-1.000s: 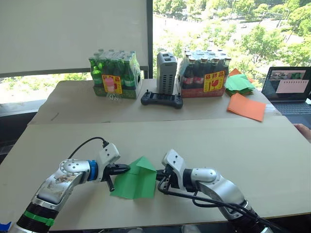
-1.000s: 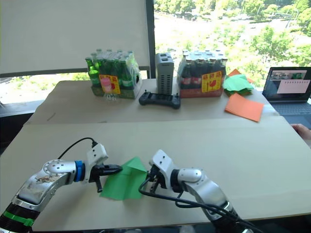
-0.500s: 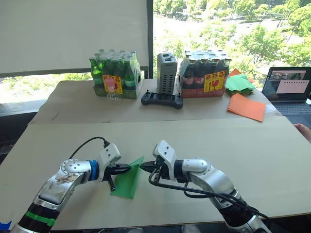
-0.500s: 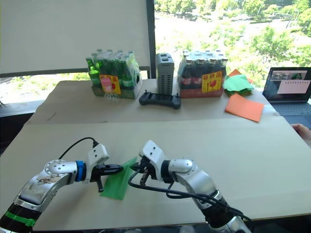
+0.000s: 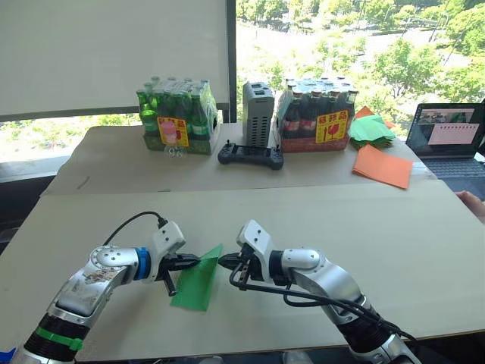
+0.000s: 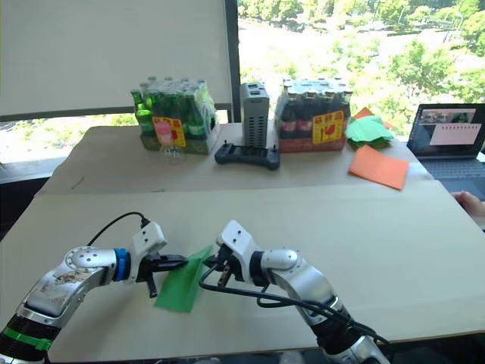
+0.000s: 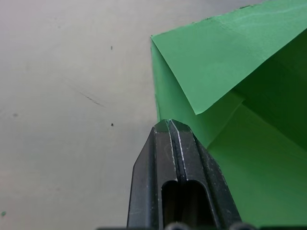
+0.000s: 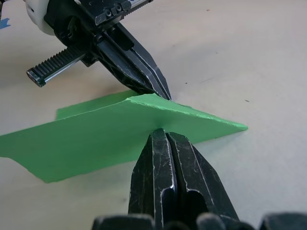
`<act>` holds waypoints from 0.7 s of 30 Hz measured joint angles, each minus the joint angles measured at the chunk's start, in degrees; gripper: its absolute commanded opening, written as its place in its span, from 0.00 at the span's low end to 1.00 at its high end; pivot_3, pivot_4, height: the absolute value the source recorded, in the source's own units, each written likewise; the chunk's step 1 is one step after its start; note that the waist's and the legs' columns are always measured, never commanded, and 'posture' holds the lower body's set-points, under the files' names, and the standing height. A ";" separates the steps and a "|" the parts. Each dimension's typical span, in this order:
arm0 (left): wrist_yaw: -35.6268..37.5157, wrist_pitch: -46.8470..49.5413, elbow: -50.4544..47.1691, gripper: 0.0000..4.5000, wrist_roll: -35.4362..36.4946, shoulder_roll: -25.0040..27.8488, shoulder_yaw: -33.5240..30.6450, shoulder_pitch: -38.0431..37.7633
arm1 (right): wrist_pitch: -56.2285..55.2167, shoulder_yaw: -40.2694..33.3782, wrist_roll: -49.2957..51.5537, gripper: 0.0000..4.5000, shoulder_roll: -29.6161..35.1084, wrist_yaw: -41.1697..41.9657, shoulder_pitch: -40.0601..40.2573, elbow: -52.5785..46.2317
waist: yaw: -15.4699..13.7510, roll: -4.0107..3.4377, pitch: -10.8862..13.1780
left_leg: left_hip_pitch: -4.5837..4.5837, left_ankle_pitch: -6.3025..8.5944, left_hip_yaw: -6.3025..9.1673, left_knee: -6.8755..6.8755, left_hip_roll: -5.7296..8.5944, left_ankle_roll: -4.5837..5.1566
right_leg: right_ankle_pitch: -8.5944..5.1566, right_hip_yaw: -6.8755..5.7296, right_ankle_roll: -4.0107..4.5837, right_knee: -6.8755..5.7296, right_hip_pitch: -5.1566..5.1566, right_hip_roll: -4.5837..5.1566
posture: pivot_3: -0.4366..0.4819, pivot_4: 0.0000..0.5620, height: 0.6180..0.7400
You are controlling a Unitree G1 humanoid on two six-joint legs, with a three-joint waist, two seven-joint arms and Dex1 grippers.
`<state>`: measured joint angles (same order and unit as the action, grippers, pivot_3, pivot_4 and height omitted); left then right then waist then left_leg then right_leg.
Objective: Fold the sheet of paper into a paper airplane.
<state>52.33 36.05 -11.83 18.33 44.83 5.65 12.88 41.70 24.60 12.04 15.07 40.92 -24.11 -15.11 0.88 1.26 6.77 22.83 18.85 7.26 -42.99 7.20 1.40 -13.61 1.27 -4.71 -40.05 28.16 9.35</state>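
Observation:
The sheet of paper is bright green and folded over into a narrow wedge near the table's front edge. Its upper fold stands off the table while its lower part rests on it. My left gripper is shut at the paper's left side, its tip meeting the raised fold. From the right, my right gripper is shut on that same fold, and the two tips almost touch. In the right wrist view the left gripper sits just behind the paper's ridge.
At the back stand a pack of green bottles, a grey box, a black controller and a pack of dark bottles. A green paper pile, orange sheets and a laptop lie back right.
My right gripper swung the paper's right half over to the left, turning the wide sheet into a narrow wedge. Over the last half second both grippers have barely moved.

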 measured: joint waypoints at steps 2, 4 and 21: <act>-0.13 0.23 -0.05 0.00 0.01 0.00 -0.17 0.31 | 0.00 0.10 0.00 0.00 -0.02 0.01 0.00 -0.01 | 0.01 0.00 0.00 | 0.01 0.00 0.00 0.00 0.00 0.00 | 0.00 0.00 0.00 0.01 0.00 0.00 | 0.48 0.27 0.47; -0.12 0.55 -0.97 0.00 0.09 0.00 -0.29 0.32 | 0.00 0.18 -0.01 0.00 0.00 0.02 0.00 0.00 | 0.01 0.00 0.00 | 0.02 0.00 0.00 0.00 0.00 0.00 | 0.00 0.00 0.00 0.01 0.01 0.01 | 0.48 0.27 0.47; -0.93 2.83 -5.38 0.00 1.94 -0.66 0.35 -0.14 | 0.12 0.31 0.02 0.00 0.24 0.01 -0.02 -0.05 | 0.05 0.00 0.00 | 0.02 0.00 0.00 0.00 0.00 -0.01 | 0.00 0.00 0.00 0.02 0.01 0.00 | 0.48 0.27 0.47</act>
<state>51.40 38.88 -17.21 20.26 44.17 5.99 12.75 41.82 24.91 12.05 15.31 40.92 -24.13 -15.17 0.94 1.26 6.77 22.85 18.84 7.26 -42.99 7.20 1.39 -13.60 1.27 -4.70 -40.03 28.17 9.34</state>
